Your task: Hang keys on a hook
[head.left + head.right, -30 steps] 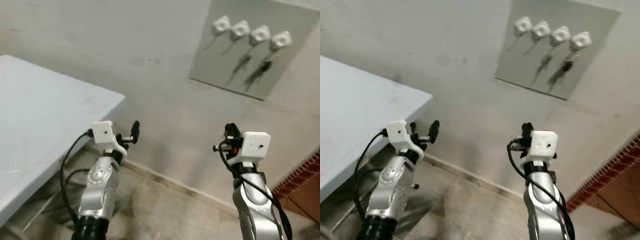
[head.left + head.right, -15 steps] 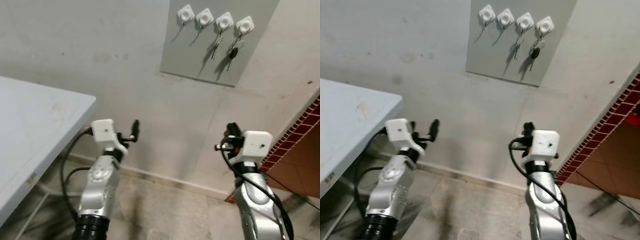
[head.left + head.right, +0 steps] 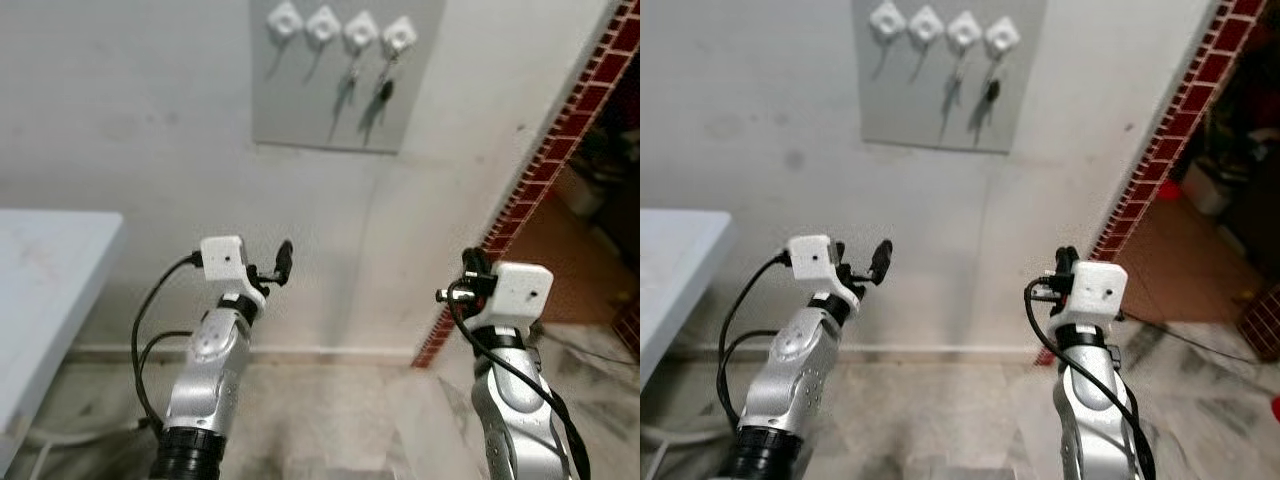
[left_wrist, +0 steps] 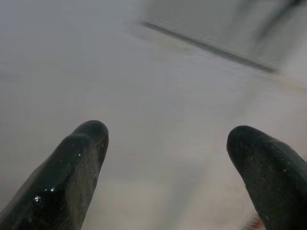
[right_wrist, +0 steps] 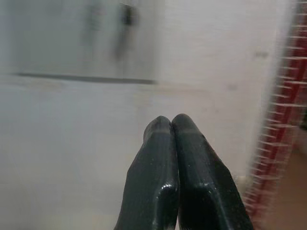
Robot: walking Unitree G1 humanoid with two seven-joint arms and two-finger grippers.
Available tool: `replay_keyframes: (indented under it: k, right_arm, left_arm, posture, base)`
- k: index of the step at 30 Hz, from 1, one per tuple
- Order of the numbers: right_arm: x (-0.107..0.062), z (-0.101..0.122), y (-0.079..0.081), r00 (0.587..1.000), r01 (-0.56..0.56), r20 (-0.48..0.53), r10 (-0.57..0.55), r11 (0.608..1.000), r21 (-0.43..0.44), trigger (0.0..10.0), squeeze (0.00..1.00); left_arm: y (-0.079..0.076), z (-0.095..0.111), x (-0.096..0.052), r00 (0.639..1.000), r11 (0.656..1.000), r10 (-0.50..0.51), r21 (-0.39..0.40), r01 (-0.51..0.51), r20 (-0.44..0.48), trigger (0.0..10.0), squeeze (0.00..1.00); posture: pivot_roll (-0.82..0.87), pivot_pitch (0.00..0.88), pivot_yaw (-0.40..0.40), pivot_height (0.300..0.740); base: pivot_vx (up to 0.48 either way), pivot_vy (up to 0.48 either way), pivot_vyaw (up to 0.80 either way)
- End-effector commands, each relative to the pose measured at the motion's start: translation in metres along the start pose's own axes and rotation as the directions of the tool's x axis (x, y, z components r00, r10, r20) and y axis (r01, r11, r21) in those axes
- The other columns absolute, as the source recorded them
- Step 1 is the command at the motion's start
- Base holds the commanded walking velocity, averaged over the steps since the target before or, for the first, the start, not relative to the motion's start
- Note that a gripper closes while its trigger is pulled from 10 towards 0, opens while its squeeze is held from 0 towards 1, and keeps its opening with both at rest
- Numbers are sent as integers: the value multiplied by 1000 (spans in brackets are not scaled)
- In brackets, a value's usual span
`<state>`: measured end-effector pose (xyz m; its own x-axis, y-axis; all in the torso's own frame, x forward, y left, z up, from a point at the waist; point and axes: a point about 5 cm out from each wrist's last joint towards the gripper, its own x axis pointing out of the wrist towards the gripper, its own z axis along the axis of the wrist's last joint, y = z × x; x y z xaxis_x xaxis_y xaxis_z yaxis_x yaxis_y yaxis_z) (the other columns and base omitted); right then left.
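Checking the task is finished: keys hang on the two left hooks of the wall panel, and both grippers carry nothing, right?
Not quite. The keys hang on the two right hooks of the wall panel, as the left eye view shows. Both grippers carry nothing.

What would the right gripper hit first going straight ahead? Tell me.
Probably the bare wall, below and beside the grey panel. The right gripper, shut and empty, points there; depth is unclear.

Open air up to bare wall [image 3: 345, 75]; table [image 3: 45, 290] left, brick edge [image 3: 520, 200] right.
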<state>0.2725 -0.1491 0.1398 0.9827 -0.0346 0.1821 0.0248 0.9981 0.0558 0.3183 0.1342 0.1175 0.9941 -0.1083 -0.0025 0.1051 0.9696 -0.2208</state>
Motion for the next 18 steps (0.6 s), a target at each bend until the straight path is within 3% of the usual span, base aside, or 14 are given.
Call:
replay_keyframes:
  k: [1,18]
  right_arm:
    - [0,6,-8,999,23,23,-23,1000,-9,10000,0]
    - [-1,8,-7,999,5,45,-5,1000,-3,10000,0]
  left_arm:
    - [-9,0,1,1000,1000,-21,-4,21,-5,10000,0]
    - [-10,2,3,999,999,-40,-1,40,-9,10000,0]
  posture:
    - [-30,29,-50,740]
    - [-34,18,-47,740]
  base:
    - [0,0,0]
    - [0,0,0]
